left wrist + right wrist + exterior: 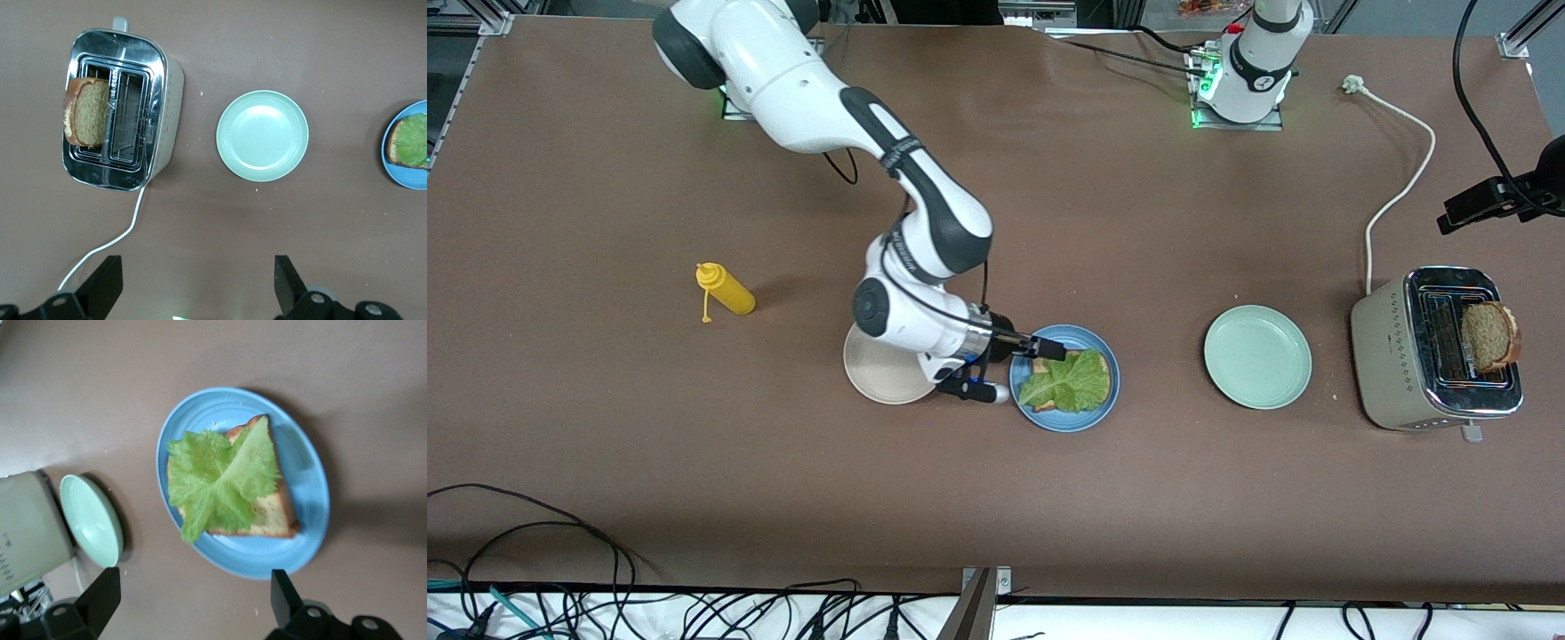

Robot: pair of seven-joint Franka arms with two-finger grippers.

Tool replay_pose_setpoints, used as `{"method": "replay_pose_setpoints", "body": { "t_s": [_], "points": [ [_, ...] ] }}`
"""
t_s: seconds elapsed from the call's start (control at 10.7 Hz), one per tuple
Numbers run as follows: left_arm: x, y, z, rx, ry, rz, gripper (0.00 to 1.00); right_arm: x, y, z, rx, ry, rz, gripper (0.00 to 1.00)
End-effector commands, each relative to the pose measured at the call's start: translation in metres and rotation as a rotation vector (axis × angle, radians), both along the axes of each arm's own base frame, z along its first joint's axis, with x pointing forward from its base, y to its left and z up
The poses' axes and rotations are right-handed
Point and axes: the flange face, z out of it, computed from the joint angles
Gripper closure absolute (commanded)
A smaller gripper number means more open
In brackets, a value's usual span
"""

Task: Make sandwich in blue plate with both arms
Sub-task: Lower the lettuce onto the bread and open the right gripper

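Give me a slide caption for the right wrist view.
Lettuce leaf lying on bread slice in blue plate.

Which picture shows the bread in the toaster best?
The left wrist view. It looks straight down on the toaster, so the bread slice standing in one slot shows clearly. The front view shows that slice too, but smaller. The right wrist view catches only the toaster's side, with no bread visible in it.

right tool (1047, 348) over blue plate (1096, 411) rim, bare table (1165, 373) between it and mint plate (1257, 356)
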Motion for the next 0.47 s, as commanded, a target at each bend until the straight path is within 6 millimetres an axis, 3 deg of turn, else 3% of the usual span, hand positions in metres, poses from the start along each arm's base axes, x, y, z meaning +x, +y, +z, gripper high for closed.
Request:
{"method": "replay_pose_setpoints", "body": {
  "t_s": [0.0, 0.37],
  "points": [
    [-0.002, 0.002, 0.003, 0.017, 0.004, 0.007, 0.0, 0.018, -0.063, 0.084, -0.034, 0.089, 0.093, 0.0],
    [-0.001, 0.002, 0.002, 0.016, 0.006, 0.005, 0.0, 0.006, -0.153, 0.163, -0.34, 0.108, 0.33, 0.0]
  ]
}}
